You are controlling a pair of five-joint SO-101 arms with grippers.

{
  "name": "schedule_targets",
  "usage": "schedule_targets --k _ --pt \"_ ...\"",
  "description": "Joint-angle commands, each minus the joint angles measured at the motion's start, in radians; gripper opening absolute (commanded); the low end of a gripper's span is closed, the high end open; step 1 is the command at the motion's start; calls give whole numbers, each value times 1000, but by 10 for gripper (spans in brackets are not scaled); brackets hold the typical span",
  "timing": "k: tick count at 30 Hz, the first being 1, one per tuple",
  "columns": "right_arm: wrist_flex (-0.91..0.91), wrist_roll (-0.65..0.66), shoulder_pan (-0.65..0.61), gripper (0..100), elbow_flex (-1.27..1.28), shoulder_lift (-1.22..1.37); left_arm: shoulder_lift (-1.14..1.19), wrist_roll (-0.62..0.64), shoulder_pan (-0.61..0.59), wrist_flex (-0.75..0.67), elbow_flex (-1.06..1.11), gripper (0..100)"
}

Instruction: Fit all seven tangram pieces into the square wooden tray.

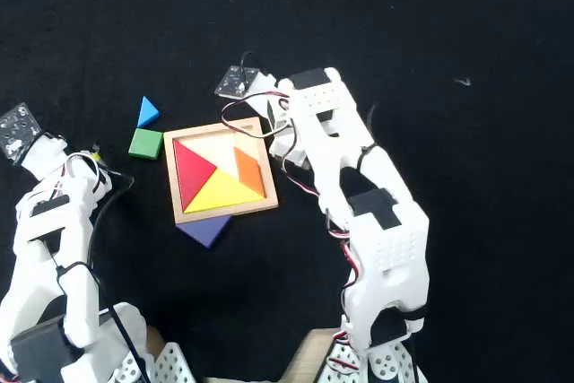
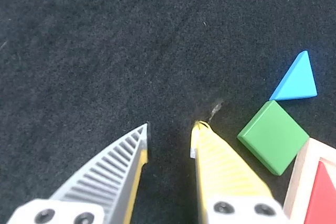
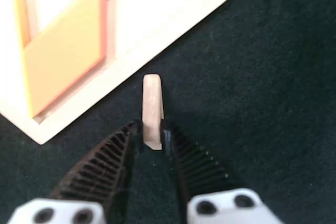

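Note:
The square wooden tray (image 1: 224,213) lies mid-table with a red triangle (image 1: 191,170), a yellow triangle (image 1: 222,193) and an orange piece (image 1: 249,170) in it. A blue triangle (image 1: 147,112) and a green square (image 1: 145,143) lie on the cloth off its left side. A purple piece (image 1: 206,230) pokes out at its near edge. My right gripper (image 3: 151,129) is shut on a pale tan piece (image 3: 152,103) held on edge, just outside the tray's rim (image 3: 131,59). My left gripper (image 2: 171,129) hangs open over bare cloth beside the green square (image 2: 273,136).
Black cloth covers the whole table. The right arm (image 1: 359,186) reaches across the space right of the tray, its gripper (image 1: 276,128) at the tray's far right corner. The left arm (image 1: 54,221) stands at the left edge. Wide open cloth stretches right and far.

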Motion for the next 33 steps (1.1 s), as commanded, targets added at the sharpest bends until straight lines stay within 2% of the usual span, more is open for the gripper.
schedule_targets --k 1,9,15,18,21,24,28,33 --pt "9 -2 -11 10 -53 -18 -14 -6 12 -18 -15 145" --pt "23 -92 -8 10 -82 -42 -14 -6 12 -18 -15 145" --pt "114 -486 -60 11 -165 -219 -14 -6 12 -18 -15 145" --pt "112 -712 -138 11 -171 -255 -14 -6 12 -18 -13 145" --pt "110 -868 -229 11 -176 -246 -14 -6 12 -18 -12 145" --pt "110 -967 -311 12 -176 -216 -14 -6 12 -18 -12 145" --pt "64 -1077 -342 12 -171 -133 -14 -6 12 -18 -13 145" --pt "11 -1100 -327 12 -176 -53 -14 -6 12 -18 -13 145"
